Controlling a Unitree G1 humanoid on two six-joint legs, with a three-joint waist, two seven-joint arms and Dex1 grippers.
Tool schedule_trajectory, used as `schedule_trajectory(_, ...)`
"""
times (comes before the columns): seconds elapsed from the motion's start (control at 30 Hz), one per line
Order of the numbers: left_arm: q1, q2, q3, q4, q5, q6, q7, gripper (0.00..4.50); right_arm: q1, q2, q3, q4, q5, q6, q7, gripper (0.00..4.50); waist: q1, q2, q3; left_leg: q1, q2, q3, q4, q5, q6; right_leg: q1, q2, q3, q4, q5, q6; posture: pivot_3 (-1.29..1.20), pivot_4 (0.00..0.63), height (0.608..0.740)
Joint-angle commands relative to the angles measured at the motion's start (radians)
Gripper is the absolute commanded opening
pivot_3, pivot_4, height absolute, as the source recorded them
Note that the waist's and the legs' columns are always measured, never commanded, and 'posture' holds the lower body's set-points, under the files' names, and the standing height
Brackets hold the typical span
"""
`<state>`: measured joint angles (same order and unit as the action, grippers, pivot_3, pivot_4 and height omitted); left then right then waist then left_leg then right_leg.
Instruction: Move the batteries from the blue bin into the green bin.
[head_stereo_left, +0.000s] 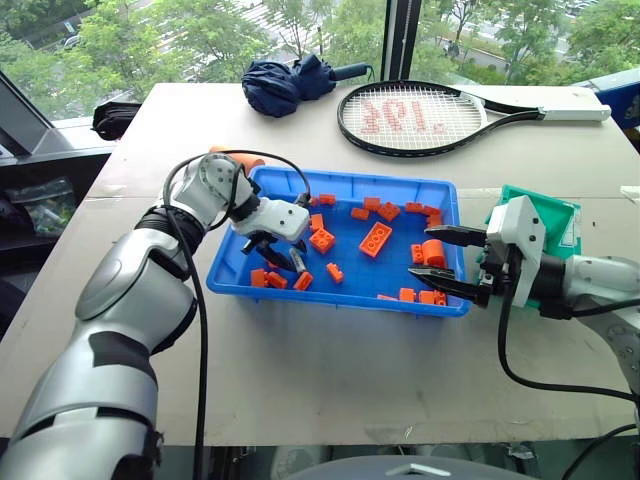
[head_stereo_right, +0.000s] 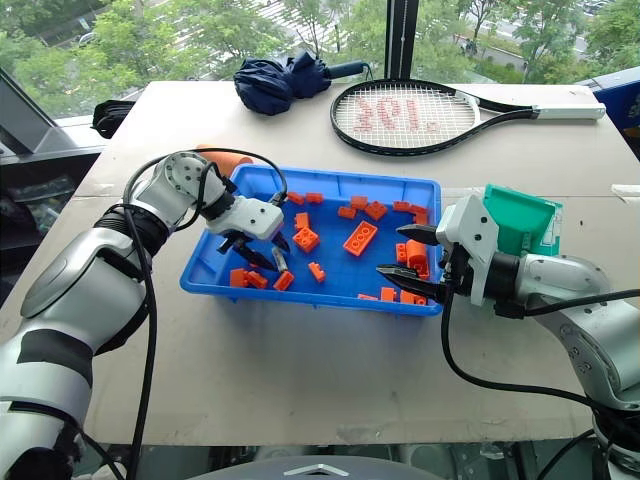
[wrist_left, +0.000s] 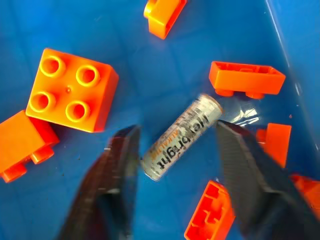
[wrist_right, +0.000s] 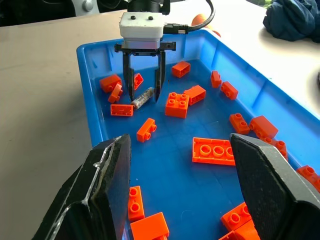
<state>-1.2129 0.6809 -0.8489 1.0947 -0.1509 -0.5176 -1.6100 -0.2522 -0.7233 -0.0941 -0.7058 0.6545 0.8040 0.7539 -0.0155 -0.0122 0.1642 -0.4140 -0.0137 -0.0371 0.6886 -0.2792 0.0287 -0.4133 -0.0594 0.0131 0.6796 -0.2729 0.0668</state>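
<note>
I see bin (head_stereo_left: 440, 190) mid-counter (head_stereo_left: 300, 370) | battery (wrist_left: 181, 136) in its left end among bricks (head_stereo_left: 375, 238) | smaller bin (head_stereo_right: 525, 222) right of it | racket (head_stereo_left: 415, 118), umbrella (head_stereo_left: 285, 82) behind

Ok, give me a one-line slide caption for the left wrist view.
Left gripper straddling a battery among orange bricks in the blue bin.

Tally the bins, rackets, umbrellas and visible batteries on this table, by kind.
Bins: 2 (blue bin, green bin)
Rackets: 1
Umbrellas: 1
Batteries: 1
Total: 5
</note>
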Motion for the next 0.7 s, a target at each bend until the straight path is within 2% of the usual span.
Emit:
schedule_trajectory(0.03, 0.003, 0.025, -0.002, -0.029, -0.050, 0.019, -0.004, 0.30, 0.005, -0.013, -0.024, -0.036, 0.024, -0.012, -0.009, 3.12, 0.000, 0.000, 0.000, 0.000, 0.000, 0.000, 0.000, 0.000, 0.000, 0.000, 0.000, 0.000, 0.000, 0.000, 0.000, 0.00, 0.150, 0.740)
schedule_trajectory(0.07, 0.001, 0.032, 0.002, -0.039, -0.067, 0.030, -0.004, 0.03, 0.010, -0.016, -0.026, -0.037, 0.026, -0.014, -0.010, 3.12, 0.000, 0.000, 0.000, 0.000, 0.000, 0.000, 0.000, 0.000, 0.000, 0.000, 0.000, 0.000, 0.000, 0.000, 0.000, 0.00, 0.150, 0.740)
schedule_trajectory(0.17, 0.000, 0.060, 0.016, -0.089, -0.129, 0.074, -0.004, 0.03, 0.030, -0.027, -0.036, -0.037, 0.022, -0.022, -0.016, 3.12, -0.001, 0.000, 0.000, 0.000, 0.000, 0.000, 0.000, 0.000, 0.000, 0.000, 0.000, 0.000, 0.000, 0.000, 0.000, 0.00, 0.150, 0.740)
schedule_trajectory(0.3, -0.014, 0.123, 0.050, -0.220, -0.273, 0.217, -0.004, 0.03, 0.069, -0.041, -0.072, -0.049, 0.030, -0.028, -0.028, 3.12, -0.001, 0.000, 0.000, 0.000, 0.001, 0.000, 0.000, 0.000, 0.000, 0.000, 0.000, 0.000, 0.000, 0.000, 0.000, 0.00, 0.150, 0.740)
schedule_trajectory(0.4, -0.027, 0.120, 0.107, -0.284, -0.324, 0.284, -0.004, 0.03, 0.098, -0.047, -0.122, -0.061, 0.043, -0.020, -0.046, 3.12, 0.001, 0.000, 0.000, 0.000, 0.001, -0.001, 0.000, 0.000, 0.000, 0.000, 0.000, 0.000, 0.000, 0.000, 0.000, 0.00, 0.150, 0.740)
schedule_trajectory(0.53, -0.020, 0.028, 0.163, -0.329, -0.312, 0.326, -0.004, 0.03, 0.135, -0.063, -0.194, -0.066, 0.051, -0.017, -0.066, 3.12, 0.005, 0.000, 0.000, 0.000, 0.001, -0.001, 0.001, 0.000, 0.000, 0.001, 0.000, 0.000, 0.000, 0.000, 0.000, 0.00, 0.150, 0.740)
schedule_trajectory(0.7, -0.027, -0.134, 0.203, -0.244, -0.189, 0.243, -0.004, 0.03, 0.172, -0.075, -0.222, -0.075, 0.054, -0.021, -0.075, 3.12, 0.002, -0.001, 0.000, 0.000, 0.000, 0.000, 0.002, 0.000, 0.000, 0.002, -0.001, 0.000, 0.000, 0.000, 0.000, 0.00, 0.150, 0.740)
